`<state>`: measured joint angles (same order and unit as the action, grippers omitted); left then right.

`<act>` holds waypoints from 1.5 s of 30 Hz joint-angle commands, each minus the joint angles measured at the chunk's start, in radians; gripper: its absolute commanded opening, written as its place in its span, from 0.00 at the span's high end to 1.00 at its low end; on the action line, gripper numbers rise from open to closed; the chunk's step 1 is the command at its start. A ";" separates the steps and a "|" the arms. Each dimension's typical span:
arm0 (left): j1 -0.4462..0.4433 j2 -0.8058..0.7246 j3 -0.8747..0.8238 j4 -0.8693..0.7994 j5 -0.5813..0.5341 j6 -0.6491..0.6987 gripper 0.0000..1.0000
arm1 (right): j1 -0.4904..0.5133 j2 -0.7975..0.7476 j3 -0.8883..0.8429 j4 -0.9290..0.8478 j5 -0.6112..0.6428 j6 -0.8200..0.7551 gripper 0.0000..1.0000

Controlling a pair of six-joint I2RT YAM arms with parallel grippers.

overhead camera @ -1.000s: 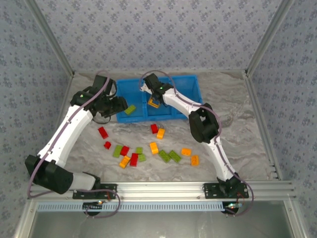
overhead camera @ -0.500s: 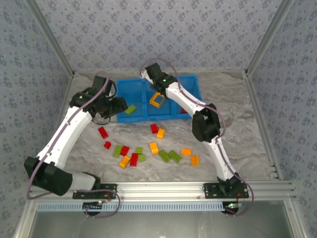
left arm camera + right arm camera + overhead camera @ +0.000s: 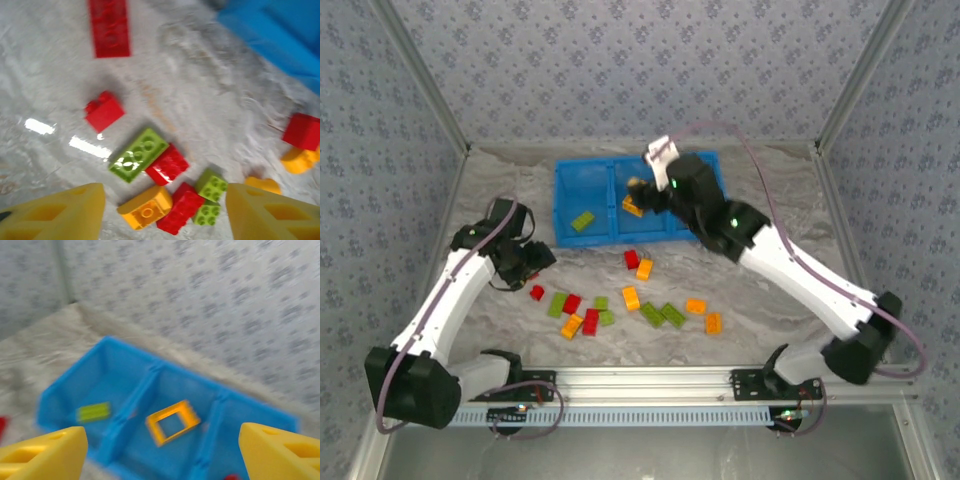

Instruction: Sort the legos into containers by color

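Our left gripper [image 3: 162, 192] hangs with its fingers spread wide and empty above the loose legos [image 3: 620, 300] on the table [image 3: 790, 200]; a lime brick [image 3: 138, 154] and a small red brick [image 3: 104, 111] lie beneath it, untouched. Our right gripper [image 3: 162, 440] is likewise wide apart and holds nothing, poised over the blue bin [image 3: 590, 180]; the orange frame [image 3: 166, 412] lies in the middle compartment and a green brick [image 3: 93, 412] in the left one; we see bare table to the right of the bin.
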<state>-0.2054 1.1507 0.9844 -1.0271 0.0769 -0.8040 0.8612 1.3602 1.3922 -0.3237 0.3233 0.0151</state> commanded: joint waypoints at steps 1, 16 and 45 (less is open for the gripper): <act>0.067 0.019 -0.057 0.015 -0.021 0.001 0.30 | 0.086 -0.044 -0.177 -0.063 -0.068 0.201 0.17; 0.106 0.121 -0.110 0.153 0.012 -0.009 0.28 | 0.169 -0.079 -0.378 -0.067 -0.140 0.326 0.18; -0.163 0.154 -0.373 0.436 -0.001 -0.779 0.15 | 0.155 -0.072 -0.412 -0.064 -0.184 0.357 0.18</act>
<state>-0.3668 1.2709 0.6136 -0.6567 0.0887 -1.5654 1.0130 1.3109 0.9955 -0.3698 0.1413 0.3519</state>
